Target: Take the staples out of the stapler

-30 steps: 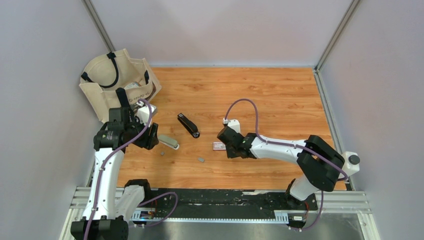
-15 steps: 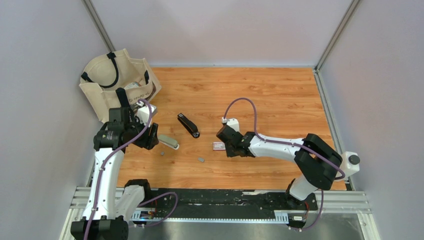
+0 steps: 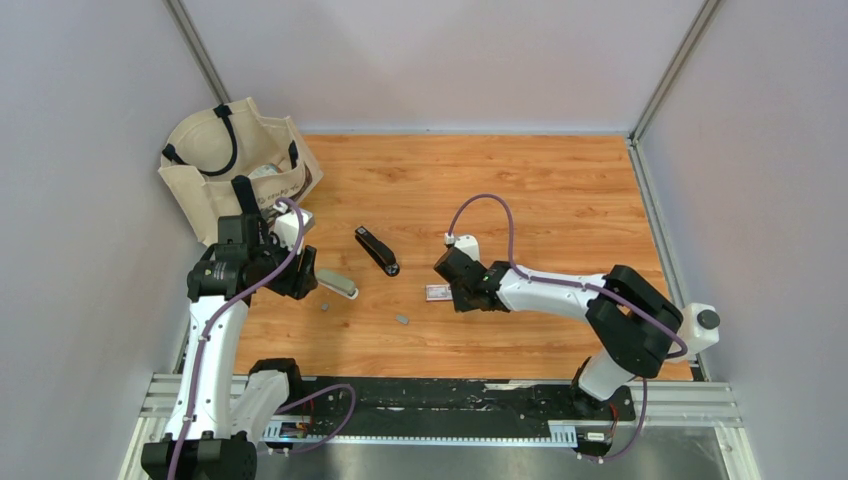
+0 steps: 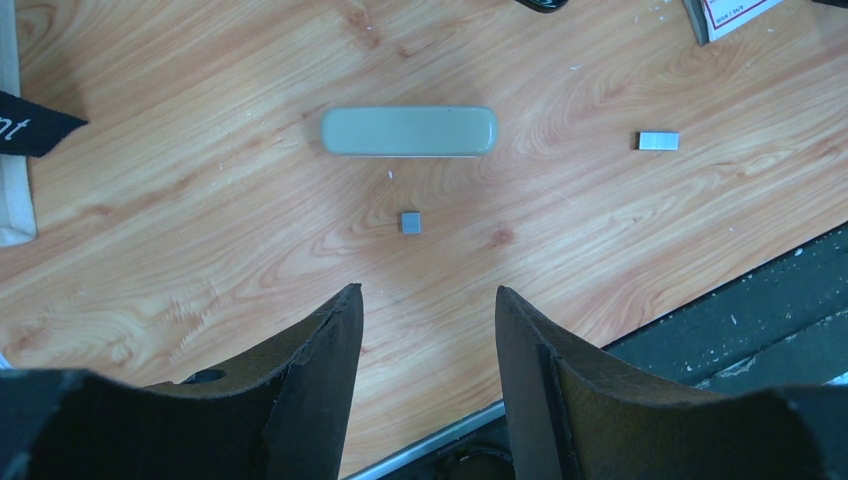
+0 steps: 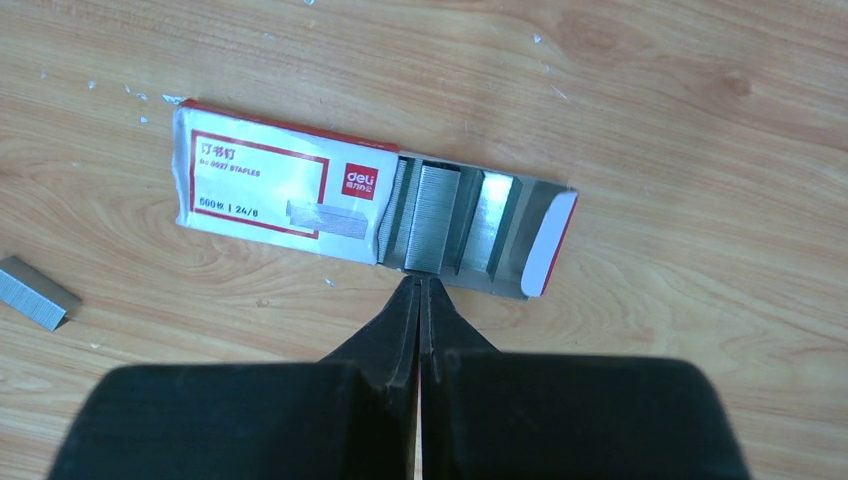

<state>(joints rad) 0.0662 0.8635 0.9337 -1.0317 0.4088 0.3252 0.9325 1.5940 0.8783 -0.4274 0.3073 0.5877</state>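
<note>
The black stapler [image 3: 377,250] lies closed on the wooden table, between the two arms; only its tip [image 4: 545,4] shows in the left wrist view. Two short grey staple strips [image 3: 325,306] [image 3: 402,320] lie loose on the wood and also show in the left wrist view [image 4: 410,222] [image 4: 658,141]. One strip [image 5: 35,293] shows in the right wrist view. My left gripper [image 4: 428,300] is open and empty, above the nearer strip [image 3: 308,282]. My right gripper [image 5: 420,283] is shut, its tips at the near edge of the staple box's open tray [image 5: 440,215].
A pale grey-beige oblong object [image 3: 338,284] [image 4: 410,131] lies just past the left gripper. The red-and-white staple box [image 3: 438,292] [image 5: 270,180] lies open with staple rows inside. A canvas bag [image 3: 235,165] stands at the back left. The black base rail [image 3: 450,395] runs along the near edge.
My right gripper has crept slightly towards the back. The left arm, stapler and loose strips have not moved.
</note>
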